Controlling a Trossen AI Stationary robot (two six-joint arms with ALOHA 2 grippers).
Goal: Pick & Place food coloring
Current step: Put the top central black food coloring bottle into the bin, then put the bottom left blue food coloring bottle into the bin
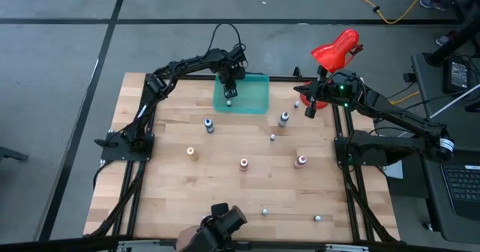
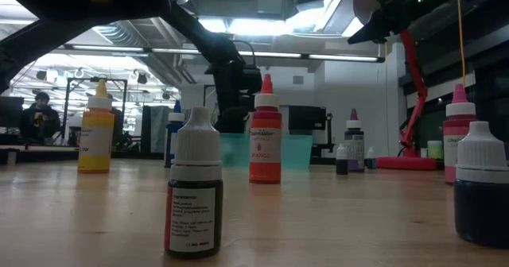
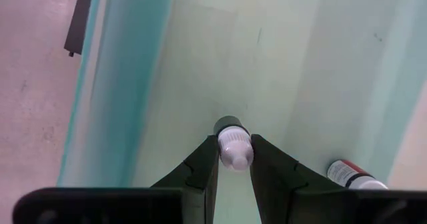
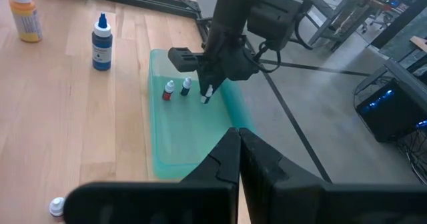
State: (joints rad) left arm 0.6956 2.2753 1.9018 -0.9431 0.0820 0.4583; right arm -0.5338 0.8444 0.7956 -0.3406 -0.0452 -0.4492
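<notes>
Over the teal tray [image 1: 255, 94] at the counter's 12 o'clock, the left end effector [image 3: 235, 159] pinches a small white-capped food coloring bottle [image 3: 233, 146], its long axis upright, directly below the wrist. Right end effector [image 4: 238, 151], pressed together, waits near 2 o'clock, farther off.

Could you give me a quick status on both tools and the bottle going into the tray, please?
Left tool shut on small bottle, over green tray. Right tool shut, empty, waiting beside tray. Two bottles already in tray; nothing blocking.
</notes>
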